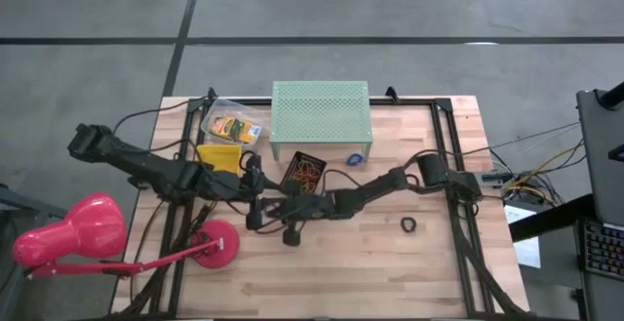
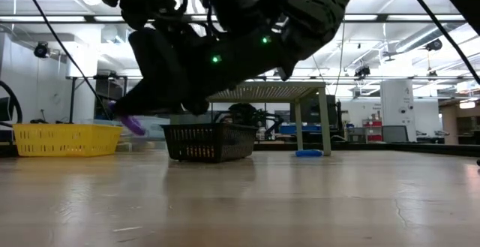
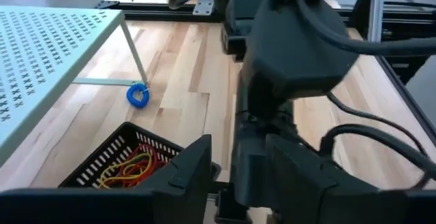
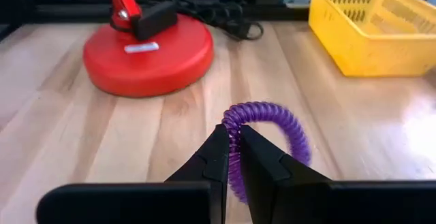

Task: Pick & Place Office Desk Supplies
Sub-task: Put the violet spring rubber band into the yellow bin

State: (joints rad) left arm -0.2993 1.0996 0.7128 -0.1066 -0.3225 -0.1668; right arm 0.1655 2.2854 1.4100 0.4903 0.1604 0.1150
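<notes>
**Purple coil pinched in the right claw**

Purple and springy, a coiled band (image 4: 269, 139) is caught between the tips of the right gripper (image 4: 231, 149). The two dark fingers are squeezed shut on one side of the loop. The rest of the loop sticks out past the tips and off to one side, lying fairly flat, so its open hole faces mostly up. It seems to hang just above the wooden table (image 1: 390, 253), though the low view is too dark there to be sure.

From above, the right gripper (image 1: 290, 231) sits near the middle of the table, just beside the left gripper (image 1: 255, 214). The left fingers stand partly apart, and I cannot see anything in them.

The black mesh basket (image 1: 304, 173), with red and yellow rubber bands inside, lies just behind the right claw, toward the mint-green stand (image 1: 321, 114). The yellow basket (image 4: 371, 23) is further off, on the left arm's side. The right arm is the one to carry the coil, and a short trip back would put it over the black basket. A blue ring roll (image 1: 356, 158) and a black ring roll (image 1: 409, 224) wait on the table.
</notes>
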